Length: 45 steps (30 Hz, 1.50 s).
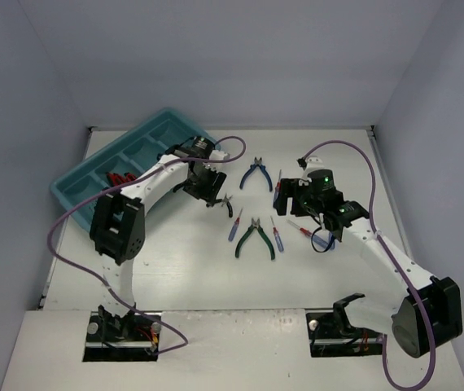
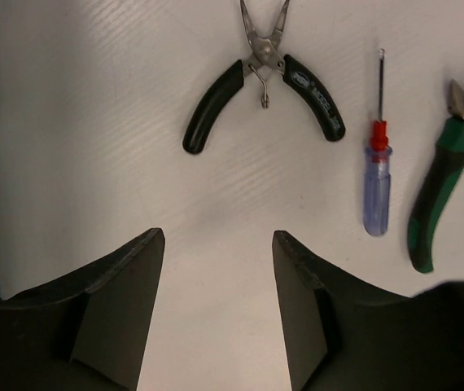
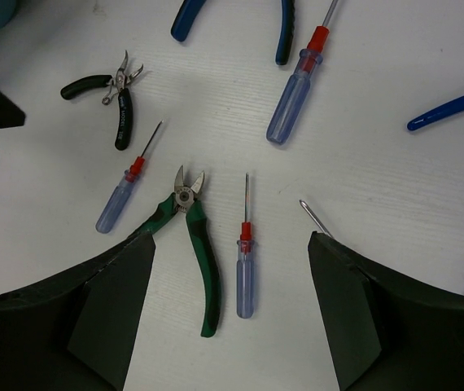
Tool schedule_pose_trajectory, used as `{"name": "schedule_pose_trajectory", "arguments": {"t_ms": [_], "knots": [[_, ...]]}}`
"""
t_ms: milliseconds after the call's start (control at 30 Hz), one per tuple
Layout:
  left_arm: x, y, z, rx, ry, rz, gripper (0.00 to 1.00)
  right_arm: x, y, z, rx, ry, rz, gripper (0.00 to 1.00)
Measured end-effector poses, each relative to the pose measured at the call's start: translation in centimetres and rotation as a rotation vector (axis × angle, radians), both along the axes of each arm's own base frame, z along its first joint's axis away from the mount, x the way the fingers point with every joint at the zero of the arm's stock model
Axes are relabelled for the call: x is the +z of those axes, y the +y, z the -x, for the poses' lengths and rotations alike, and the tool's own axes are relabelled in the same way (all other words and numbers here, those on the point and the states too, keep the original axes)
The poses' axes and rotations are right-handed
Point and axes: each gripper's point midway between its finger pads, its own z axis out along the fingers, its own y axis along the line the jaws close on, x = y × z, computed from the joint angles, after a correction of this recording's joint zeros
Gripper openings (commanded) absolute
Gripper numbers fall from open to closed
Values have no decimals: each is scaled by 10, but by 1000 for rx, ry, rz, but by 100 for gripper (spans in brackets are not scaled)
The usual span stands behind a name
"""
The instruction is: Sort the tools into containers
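Tray point(image 1: 146, 134) half hidden by left arm point(image 1: 149, 189); left hand point(image 2: 217, 235) and right hand point(image 3: 230, 238) gape empty.

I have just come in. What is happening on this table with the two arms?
Two robot arms are sorting small hand tools into a teal tray at the far left of the table. Some red-handled tools already lie in it. The left gripper is open and empty, just short of the black-handled pliers. The right gripper, also open and empty, hangs above the green-handled cutters and a small screwdriver. Blue-handled pliers lie loose nearby.
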Motion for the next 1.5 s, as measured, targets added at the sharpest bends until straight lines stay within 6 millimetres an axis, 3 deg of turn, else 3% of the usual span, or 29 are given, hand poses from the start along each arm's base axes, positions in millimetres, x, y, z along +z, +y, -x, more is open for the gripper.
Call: {"name": "schedule_pose_trajectory", "arguments": {"t_ms": [133, 300, 533, 633, 733, 933, 1067, 1233, 1367, 1433, 1500], "knots": [[-32, -7, -15, -49, 40, -33, 50, 2, 1, 3, 5, -2, -10, 73], [-51, -15, -31, -87, 49, -42, 47, -3, 0, 8, 7, 14, -12, 73], [-71, -21, -39, -105, 72, -44, 28, -4, -1, 9, 2, 20, -12, 74], [-73, -21, -39, -112, 74, -48, 18, -3, -2, 9, 1, 17, -13, 74], [-74, -20, -38, -117, 76, -51, 2, -3, -2, 9, 1, 16, -12, 74], [-72, -13, -30, -112, 76, -69, 0, -4, -3, 10, 1, 22, -9, 74], [-43, -5, -26, -93, 35, -77, 0, -3, -3, 12, 0, 22, -9, 74], [43, 11, -36, 13, -165, -53, 0, 3, -4, 13, 1, 3, -17, 74], [111, 54, -52, 210, -328, -83, 0, 6, -4, 13, 1, -4, -19, 74], [130, 84, -63, 326, -376, -107, 0, 6, -4, 14, 1, -3, -19, 74], [137, 116, -71, 440, -390, -139, 0, 5, -4, 14, 1, -1, -19, 74]]}}
